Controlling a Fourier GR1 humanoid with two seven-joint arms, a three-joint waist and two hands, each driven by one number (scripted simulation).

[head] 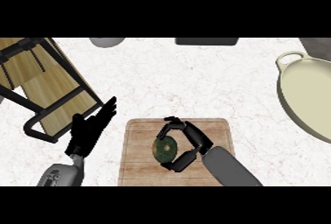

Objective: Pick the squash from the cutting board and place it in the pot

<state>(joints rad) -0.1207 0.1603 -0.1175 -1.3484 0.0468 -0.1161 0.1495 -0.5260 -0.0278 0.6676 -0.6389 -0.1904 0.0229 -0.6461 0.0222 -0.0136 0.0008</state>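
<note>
My right hand (pixel 187 146) curls round the squash (pixel 165 148) on the cutting board (pixel 139 144), thumb and fingers bracketing it for a lift. Left hand (pixel 90 129) rests open beside the board. The pot (pixel 304 94) waits well apart, far right.

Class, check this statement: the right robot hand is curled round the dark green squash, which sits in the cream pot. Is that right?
Not quite. In the head view the right robot hand is curled round the squash, but it sits on the cutting board, not in the pot.
</note>
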